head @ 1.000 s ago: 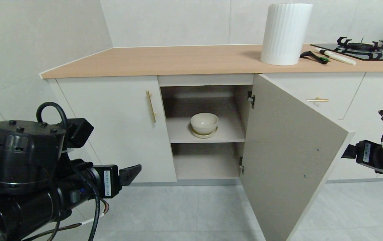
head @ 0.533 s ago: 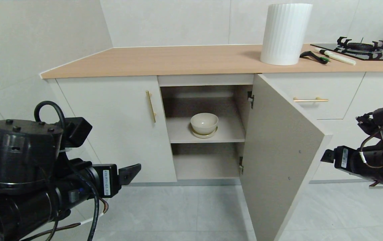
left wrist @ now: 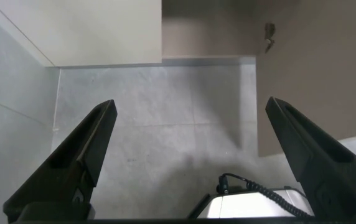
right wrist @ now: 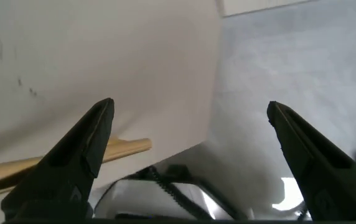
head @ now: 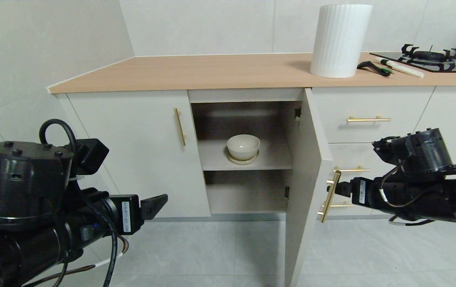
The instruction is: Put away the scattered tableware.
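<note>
A cream bowl (head: 243, 146) sits on a small plate (head: 243, 160) on the middle shelf (head: 269, 158) of the floor cabinet. The cabinet door (head: 307, 175) stands roughly half open, its gold handle (head: 330, 195) facing outward. My right gripper (head: 336, 187) is at the door's outer face beside that handle; the right wrist view has its fingers (right wrist: 81, 146) spread wide over the door panel (right wrist: 103, 68) and handle (right wrist: 60, 158), gripper (right wrist: 190, 155) open with nothing in it. My left gripper (head: 154, 205) hangs low at the left, open (left wrist: 190, 162) above the floor.
On the wooden counter (head: 196, 71) stand a tall white ribbed vase (head: 340, 40), a few utensils (head: 389, 67) and a gas hob (head: 431, 56). Drawers with gold handles (head: 369, 118) lie right of the cabinet. The left door (head: 136, 151) is shut. Grey tiled floor (head: 220, 251) lies in front.
My right arm has moved left with the cabinet door ahead of it, and the door has swung from wide open to about half shut. The left arm has barely moved.
</note>
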